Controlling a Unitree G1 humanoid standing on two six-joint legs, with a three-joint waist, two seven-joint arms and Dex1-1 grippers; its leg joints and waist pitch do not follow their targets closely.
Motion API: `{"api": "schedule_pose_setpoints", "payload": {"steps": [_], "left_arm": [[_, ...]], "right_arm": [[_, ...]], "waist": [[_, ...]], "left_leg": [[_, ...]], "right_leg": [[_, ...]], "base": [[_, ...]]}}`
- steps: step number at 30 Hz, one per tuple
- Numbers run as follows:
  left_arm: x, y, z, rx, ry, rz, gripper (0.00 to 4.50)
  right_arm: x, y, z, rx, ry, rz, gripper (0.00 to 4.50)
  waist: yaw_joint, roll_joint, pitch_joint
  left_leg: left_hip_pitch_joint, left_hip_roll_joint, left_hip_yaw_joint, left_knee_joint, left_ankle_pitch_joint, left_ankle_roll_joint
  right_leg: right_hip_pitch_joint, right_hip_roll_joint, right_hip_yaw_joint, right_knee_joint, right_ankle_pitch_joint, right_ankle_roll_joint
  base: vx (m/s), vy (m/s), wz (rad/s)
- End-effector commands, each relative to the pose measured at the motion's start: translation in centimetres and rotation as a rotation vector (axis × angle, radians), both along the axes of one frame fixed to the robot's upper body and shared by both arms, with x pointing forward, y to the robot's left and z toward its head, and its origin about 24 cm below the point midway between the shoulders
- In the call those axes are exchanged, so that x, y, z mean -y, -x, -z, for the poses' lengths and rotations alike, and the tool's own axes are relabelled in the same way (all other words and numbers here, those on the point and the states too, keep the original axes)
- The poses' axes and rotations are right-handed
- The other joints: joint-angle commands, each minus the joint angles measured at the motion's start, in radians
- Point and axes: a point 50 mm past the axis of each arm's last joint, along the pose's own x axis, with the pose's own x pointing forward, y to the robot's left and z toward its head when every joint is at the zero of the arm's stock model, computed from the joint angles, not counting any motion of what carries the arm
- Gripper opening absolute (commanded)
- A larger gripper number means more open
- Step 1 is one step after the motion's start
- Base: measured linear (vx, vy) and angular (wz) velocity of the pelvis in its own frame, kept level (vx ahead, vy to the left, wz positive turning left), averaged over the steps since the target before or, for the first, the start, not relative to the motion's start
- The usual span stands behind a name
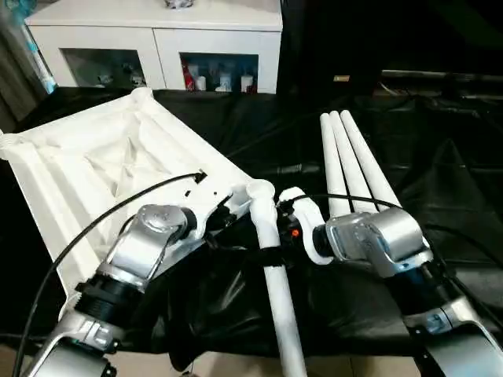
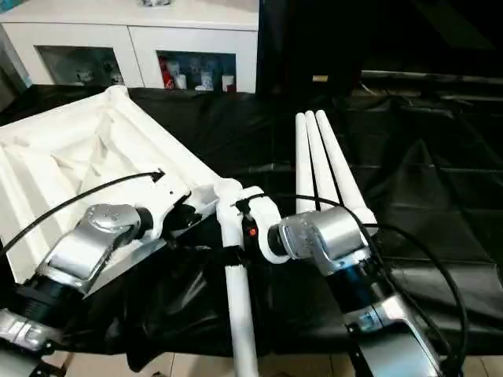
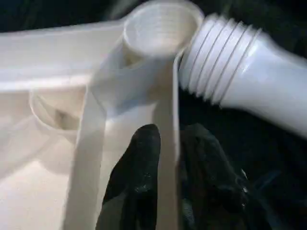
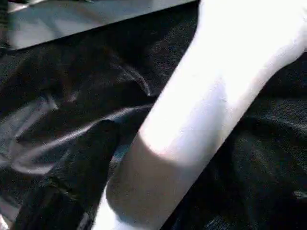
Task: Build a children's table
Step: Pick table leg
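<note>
The white table top (image 1: 94, 165) lies upside down on the black cloth (image 1: 440, 196), and one white leg (image 1: 275, 275) lies with its ridged end right beside the top's near corner hole (image 3: 160, 26). The left gripper (image 3: 165, 158) pinches the top's thin rim by that hole. The right gripper (image 1: 271, 255) has its black fingers around the leg, and three more legs (image 1: 354, 169) lie side by side nearby

black cloth (image 1: 440, 181) spread beneath the grippers, white glass-door cabinet (image 1: 157, 47) well beyond them, pale floor (image 1: 236, 365) nearest.
</note>
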Motion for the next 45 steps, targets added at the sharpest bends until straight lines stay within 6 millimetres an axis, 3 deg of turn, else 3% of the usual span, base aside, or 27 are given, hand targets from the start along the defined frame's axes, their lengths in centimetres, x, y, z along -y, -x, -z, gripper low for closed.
{"api": "schedule_pose_setpoints", "payload": {"steps": [1,2,6,11,17,28,34,37,39,41,43,45], "left_arm": [[-0.1,-0.2,-1.6,0.023,0.027,0.01,1.39],[-0.2,-0.1,-1.8,0.022,0.029,0.013,1.52],[-0.7,0.1,-2.4,0.005,0.052,0.03,1.83],[-1.7,0.2,-3.5,-0.008,0.147,-0.007,2.34],[-2.1,0.7,-3.8,-0.02,0.201,-0.048,2.89],[-1.7,1.5,-3.8,-0.052,0.257,-0.015,3.79],[-1.4,2.1,-3.6,-0.107,0.315,0.01,4.33],[-0.8,2.5,-3.7,-0.139,0.37,0.047,4.5],[-0.3,2.5,-3.9,-0.142,0.407,0.056,4.5],[1.5,2.4,-4.3,-0.164,0.532,0.078,4.5],[2.4,2.4,-4.4,-0.186,0.586,0.088,4.5],[2.8,2.4,-4.4,-0.199,0.614,0.087,4.5]], "right_arm": [[0.3,0.2,1.4,-0.058,0.036,0.03,3.51],[0.4,0.2,1.5,-0.061,0.037,0.035,3.24],[0.6,-0.1,1.8,-0.073,0.041,0.061,2.99],[1.3,-0.6,1.5,-0.075,0.01,0.132,2.54],[1.5,-0.7,0.5,-0.094,-0.1,0.156,2.19],[2.6,-0.6,-0.6,-0.085,-0.129,0.186,1.89],[3.8,-0.4,-3.0,-0.038,-0.235,0.169,1.88],[4.0,-1.0,-4.9,-0.001,-0.352,0.196,1.88],[4.1,-1.8,-5.9,0.024,-0.424,0.242,1.88],[4.5,-4.2,-8.0,0.139,-0.601,0.428,1.87],[4.7,-5.0,-8.6,0.169,-0.665,0.499,1.87],[4.8,-5.3,-8.9,0.184,-0.697,0.531,1.87]], "waist": [[0.009,0.0,-0.06],[0.008,0.0,-0.058],[0.007,0.006,-0.058],[0.003,0.009,-0.062],[0.006,0.007,-0.065],[0.012,0.004,-0.066],[0.023,0.005,-0.066],[0.026,0.005,-0.067],[0.025,0.008,-0.067],[0.023,0.011,-0.067],[0.026,0.008,-0.068],[0.027,0.011,-0.069]], "left_leg": [[-0.001,0.028,-0.01,-0.073,-0.166,-0.031],[0.0,0.026,-0.01,-0.074,-0.18,-0.031],[0.004,0.025,-0.012,-0.075,-0.197,-0.035],[0.002,0.023,-0.011,-0.074,-0.18,-0.042],[0.001,0.024,-0.011,-0.074,-0.156,-0.033],[0.001,0.025,-0.009,-0.074,-0.125,-0.026],[0.002,0.023,-0.006,-0.073,-0.121,-0.025],[0.001,0.023,-0.006,-0.072,-0.114,-0.021],[0.002,0.023,-0.006,-0.072,-0.119,-0.022],[0.005,0.022,-0.002,-0.071,-0.127,-0.031],[0.008,0.021,-0.002,-0.071,-0.137,-0.04],[0.007,0.022,-0.003,-0.072,-0.117,-0.032]], "right_leg": [[0.059,-0.07,0.052,-0.087,-0.267,-0.16],[0.058,-0.069,0.052,-0.092,-0.305,-0.147],[0.055,-0.067,0.053,-0.097,-0.35,-0.122],[0.058,-0.063,0.052,-0.088,-0.264,-0.157],[0.062,-0.062,0.051,-0.084,-0.226,-0.162],[0.063,-0.061,0.051,-0.082,-0.2,-0.163],[0.063,-0.06,0.053,-0.084,-0.214,-0.141],[0.061,-0.06,0.052,-0.084,-0.204,-0.153],[0.059,-0.059,0.051,-0.084,-0.209,-0.158],[0.055,-0.063,0.052,-0.089,-0.232,-0.17],[0.054,-0.064,0.05,-0.091,-0.262,-0.166],[0.055,-0.056,0.049,-0.084,-0.193,-0.167]], "base": [[0.0,0.0,0.0],[0.0,0.0,0.0],[0.0,0.0,0.0],[0.0,0.0,0.0],[0.0,0.0,0.0],[0.0,0.0,0.0],[0.0,0.0,0.0],[0.0,0.0,0.0],[0.0,0.0,0.0],[0.0,0.0,0.0],[0.0,0.0,0.0],[0.0,0.0,0.0]]}}
